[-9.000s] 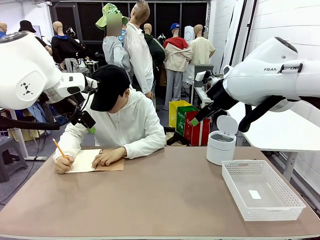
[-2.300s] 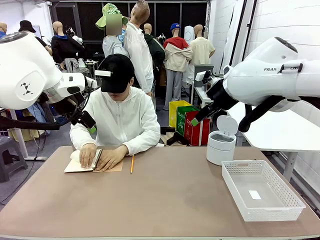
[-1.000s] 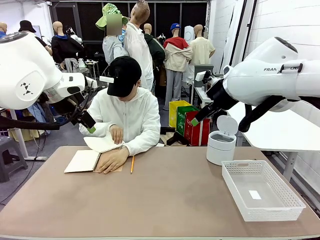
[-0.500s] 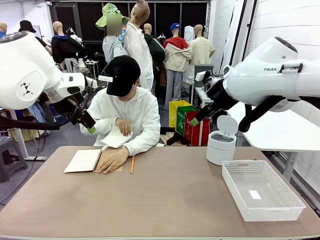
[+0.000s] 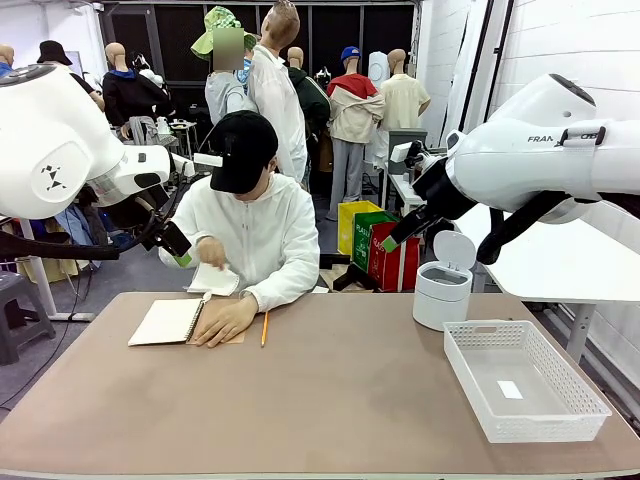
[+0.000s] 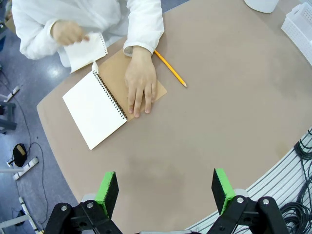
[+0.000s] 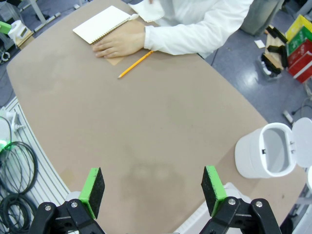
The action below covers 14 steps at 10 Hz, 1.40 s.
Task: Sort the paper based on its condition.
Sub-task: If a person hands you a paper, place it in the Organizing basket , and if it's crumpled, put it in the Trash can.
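I count one spiral notebook [image 5: 168, 322], one loose paper sheet [image 5: 214, 280], one pencil [image 5: 264, 328], one white bin [image 5: 442, 285], one plastic basket [image 5: 555, 385].

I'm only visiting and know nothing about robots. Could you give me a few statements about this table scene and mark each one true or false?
1. The person's hand holds the paper. True.
2. The pencil lies in the basket. False: it lies on the table beside the notebook.
3. The white bin has its lid open. True.
4. The left gripper is shut on the paper. False: it is open, holding nothing, above the table.
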Each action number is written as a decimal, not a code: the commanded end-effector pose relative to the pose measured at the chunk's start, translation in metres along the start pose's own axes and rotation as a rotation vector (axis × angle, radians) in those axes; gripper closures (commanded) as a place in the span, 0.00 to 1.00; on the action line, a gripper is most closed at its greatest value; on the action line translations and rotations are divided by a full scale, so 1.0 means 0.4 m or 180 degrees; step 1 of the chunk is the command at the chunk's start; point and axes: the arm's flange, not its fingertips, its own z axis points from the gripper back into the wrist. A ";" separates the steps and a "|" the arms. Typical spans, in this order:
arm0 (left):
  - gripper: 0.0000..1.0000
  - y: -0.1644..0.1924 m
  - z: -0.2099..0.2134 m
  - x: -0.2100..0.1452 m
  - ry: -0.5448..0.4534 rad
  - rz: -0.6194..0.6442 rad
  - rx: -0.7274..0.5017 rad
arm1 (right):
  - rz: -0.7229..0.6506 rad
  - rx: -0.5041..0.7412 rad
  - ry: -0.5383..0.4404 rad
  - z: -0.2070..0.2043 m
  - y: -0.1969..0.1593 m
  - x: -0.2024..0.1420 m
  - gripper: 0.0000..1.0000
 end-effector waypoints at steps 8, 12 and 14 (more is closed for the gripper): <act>0.00 0.002 0.002 0.000 -0.0008 -0.0011 0.0004 | -0.0003 0.0022 -0.0004 -0.002 0.001 0.000 0.00; 0.00 0.002 0.002 0.000 -0.0008 -0.0011 0.0004 | -0.0003 0.0022 -0.0004 -0.002 0.001 0.000 0.00; 0.00 0.002 0.002 0.000 -0.0008 -0.0011 0.0004 | -0.0003 0.0022 -0.0004 -0.002 0.001 0.000 0.00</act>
